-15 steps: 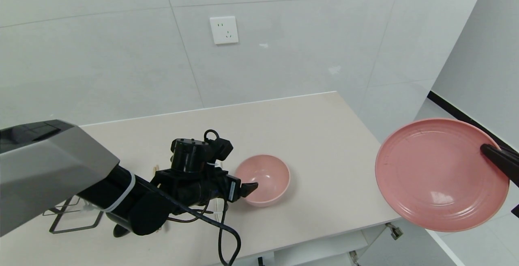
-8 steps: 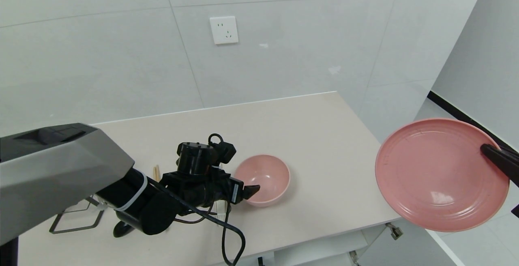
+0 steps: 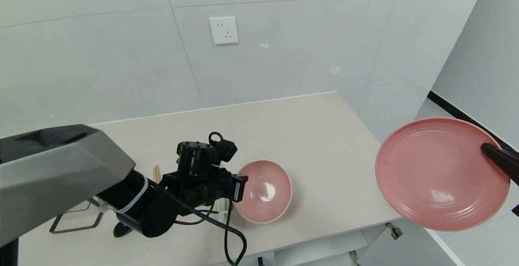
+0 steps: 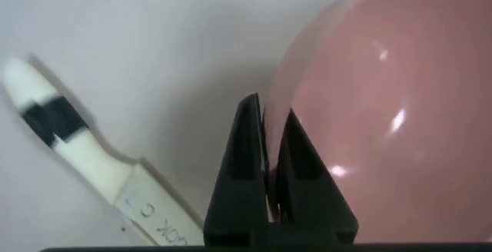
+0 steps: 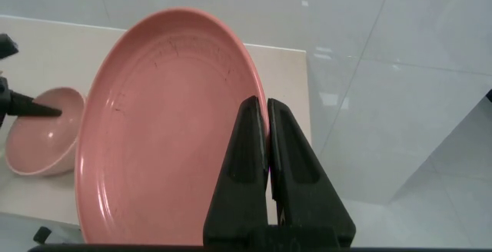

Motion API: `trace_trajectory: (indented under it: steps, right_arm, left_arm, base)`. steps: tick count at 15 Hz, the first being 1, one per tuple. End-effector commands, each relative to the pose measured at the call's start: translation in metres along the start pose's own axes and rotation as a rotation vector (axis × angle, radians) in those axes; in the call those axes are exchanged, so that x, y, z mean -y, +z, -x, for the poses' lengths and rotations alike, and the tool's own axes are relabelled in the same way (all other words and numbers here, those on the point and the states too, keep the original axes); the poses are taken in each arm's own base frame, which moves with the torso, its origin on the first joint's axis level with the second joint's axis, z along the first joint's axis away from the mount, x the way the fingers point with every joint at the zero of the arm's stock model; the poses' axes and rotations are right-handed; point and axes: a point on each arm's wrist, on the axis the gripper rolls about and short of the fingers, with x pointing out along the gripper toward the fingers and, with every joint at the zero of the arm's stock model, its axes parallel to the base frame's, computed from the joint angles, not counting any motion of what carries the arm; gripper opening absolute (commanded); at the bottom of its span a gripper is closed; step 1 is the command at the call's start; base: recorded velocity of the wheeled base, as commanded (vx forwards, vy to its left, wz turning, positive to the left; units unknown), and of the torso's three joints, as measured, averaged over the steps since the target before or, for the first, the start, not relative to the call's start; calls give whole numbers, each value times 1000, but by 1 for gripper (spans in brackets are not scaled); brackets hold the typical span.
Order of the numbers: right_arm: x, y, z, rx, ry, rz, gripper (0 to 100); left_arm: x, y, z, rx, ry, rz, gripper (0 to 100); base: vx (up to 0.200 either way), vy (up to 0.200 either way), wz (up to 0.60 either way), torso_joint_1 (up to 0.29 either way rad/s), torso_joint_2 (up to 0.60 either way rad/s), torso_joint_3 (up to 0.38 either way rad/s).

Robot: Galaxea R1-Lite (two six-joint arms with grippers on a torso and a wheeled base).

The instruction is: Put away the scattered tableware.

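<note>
The round pink smooth-walled bowl (image 3: 265, 191) hangs tilted at the near middle of the beige table (image 3: 324, 136), its left rim clamped in the left gripper (image 3: 240, 187). It looks light, stiff and slick, so a thin rim pinch may let it swing; a deeper bite on the rim would steady it. Off the table's right edge, the right gripper (image 3: 486, 150) is closed on the right rim of a round pink plate (image 3: 438, 174), held tilted in the air.

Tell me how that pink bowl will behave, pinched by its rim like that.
The pink bowl looks rigid and probably light: the left gripper holds it tilted by one spot on its rim. Its glossy surface may be slippery, so it could pivot in the pinch. Round-bottomed, it would likely rock if set down crooked.
</note>
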Motion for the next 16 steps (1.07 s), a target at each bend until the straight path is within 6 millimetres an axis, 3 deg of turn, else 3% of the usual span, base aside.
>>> trace_trajectory:
  steps: [1, 5, 7, 12, 16]
  right_arm:
    - [0, 0, 0, -2, 1, 0, 0]
    - [0, 0, 0, -2, 1, 0, 0]
    - [0, 0, 0, 1, 0, 1, 0]
    - [5, 27, -7, 117, -10, -38, 0]
    - [-2, 17, -10, 82, 42, -81, 0]
  left_arm:
    - [4, 32, 24, 134, -3, -22, 0]
    - [10, 65, 57, 310, -21, -51, 0]
    - [12, 72, 76, 409, -30, -66, 0]
    - [19, 46, 142, 499, -68, -39, 0]
    - [23, 2, 176, 453, -31, -73, 0]
  base:
    - [0, 0, 0, 0, 0, 0]
    - [0, 0, 0, 0, 0, 0]
    - [0, 0, 0, 0, 0, 0]
    - [0, 0, 0, 0, 0, 0]
    - [0, 0, 0, 0, 0, 0]
